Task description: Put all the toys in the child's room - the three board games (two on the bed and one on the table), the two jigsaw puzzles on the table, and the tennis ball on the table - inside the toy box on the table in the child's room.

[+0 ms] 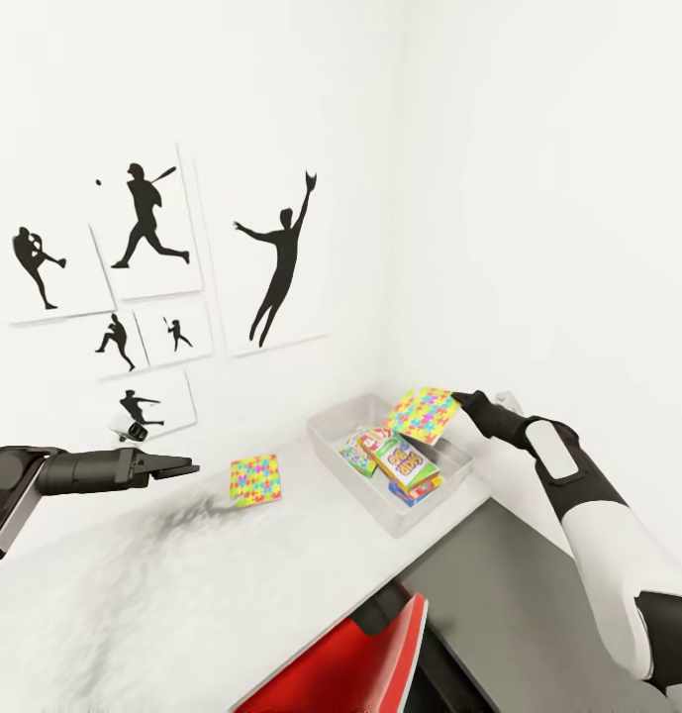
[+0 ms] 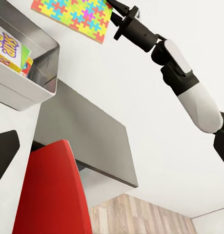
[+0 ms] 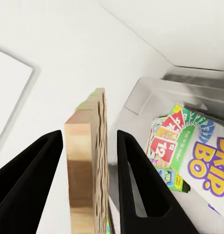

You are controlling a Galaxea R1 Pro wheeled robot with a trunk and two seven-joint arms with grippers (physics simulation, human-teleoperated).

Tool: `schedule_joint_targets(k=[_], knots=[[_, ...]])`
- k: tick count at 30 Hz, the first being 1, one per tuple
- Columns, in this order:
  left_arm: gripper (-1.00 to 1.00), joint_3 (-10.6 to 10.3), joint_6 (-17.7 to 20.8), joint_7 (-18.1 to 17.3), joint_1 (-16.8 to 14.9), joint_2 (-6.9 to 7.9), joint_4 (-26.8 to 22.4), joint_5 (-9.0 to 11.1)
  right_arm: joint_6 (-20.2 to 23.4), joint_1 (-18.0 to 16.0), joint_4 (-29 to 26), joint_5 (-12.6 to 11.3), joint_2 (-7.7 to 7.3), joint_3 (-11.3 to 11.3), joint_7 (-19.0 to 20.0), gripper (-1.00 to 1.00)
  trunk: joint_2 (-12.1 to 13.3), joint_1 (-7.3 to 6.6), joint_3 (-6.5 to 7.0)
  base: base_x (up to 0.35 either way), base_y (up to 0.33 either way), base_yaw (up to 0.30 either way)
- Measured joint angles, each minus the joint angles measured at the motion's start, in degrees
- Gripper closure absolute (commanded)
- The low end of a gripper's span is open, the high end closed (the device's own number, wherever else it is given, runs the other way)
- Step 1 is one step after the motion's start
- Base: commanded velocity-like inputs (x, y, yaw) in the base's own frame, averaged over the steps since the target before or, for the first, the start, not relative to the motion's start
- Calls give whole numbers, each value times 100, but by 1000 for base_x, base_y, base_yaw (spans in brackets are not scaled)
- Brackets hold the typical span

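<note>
My right gripper (image 1: 466, 404) is shut on a jigsaw puzzle (image 1: 423, 413) and holds it tilted in the air over the far rim of the grey toy box (image 1: 333, 446). Seen edge-on in the right wrist view, that puzzle (image 3: 90, 161) sits between the fingers. Board games (image 1: 400, 463) lie inside the box. A second jigsaw puzzle (image 1: 254, 480) lies flat on the table (image 1: 133, 594), left of the box. Left of that puzzle, my left gripper (image 1: 177, 465) hovers open with nothing in it. The tennis ball and the bed are out of view.
A red chair (image 1: 350, 663) stands tucked at the table's near edge. The lower dark grey side section (image 1: 519, 584) runs under my right arm. Black baseball silhouette pictures (image 1: 143, 228) hang on the wall behind the table, and the box sits close to the room's corner.
</note>
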Motion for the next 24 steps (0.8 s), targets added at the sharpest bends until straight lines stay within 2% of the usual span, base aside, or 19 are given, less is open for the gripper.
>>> schedule_joint_targets(k=[6, 24], knots=[[-100, 4, 0, 0, 0, 0, -1, 2, -16, 7, 0, -13, 16, -131, -157, 100, 0, 0, -57, 0, 0, 0], [-100, 5, -1, 0, 0, 0, 0, 0, -7, -22, 176, -44, 207, -146, -213, 100, 0, 0, -227, 0, 0, 0]])
